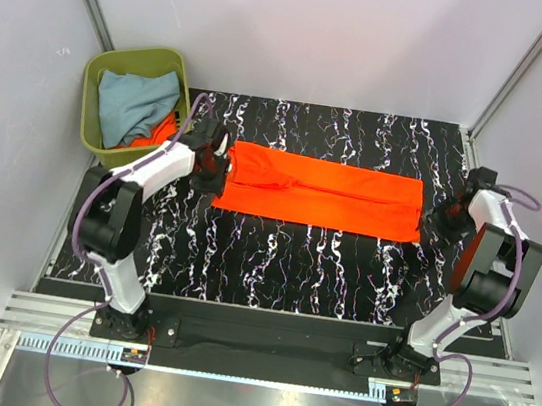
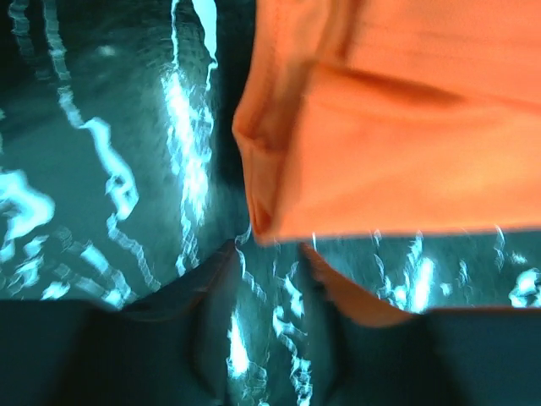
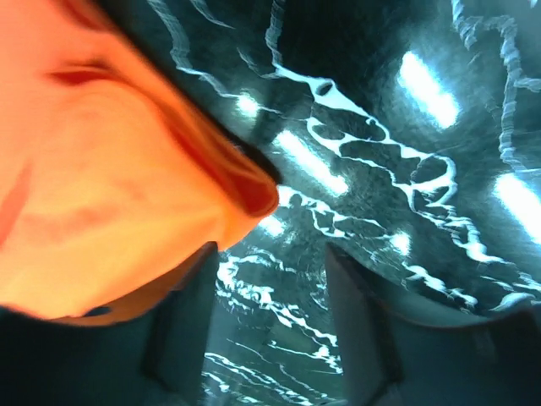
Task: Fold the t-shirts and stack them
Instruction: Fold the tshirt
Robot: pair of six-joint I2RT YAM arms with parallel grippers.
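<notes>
Lying folded on the table [image 1: 293, 262]: one orange shirt [image 1: 323, 195], left end effector [image 1: 216, 162] and right end effector [image 1: 451, 210] wide, empty, at its ends. One bin [image 1: 95, 72] holds one grey-blue shirt [image 1: 135, 103], second orange shirt [image 1: 163, 132].

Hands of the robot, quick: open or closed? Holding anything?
Left hand: open, holding nothing, right by the edge of the orange t-shirt.
Right hand: open, holding nothing.

The left arm [image 1: 149, 174] and right arm [image 1: 495, 209] share white shells, black joints and looping purple cables [image 1: 79, 208] above black bases [image 1: 125, 323]
</notes>
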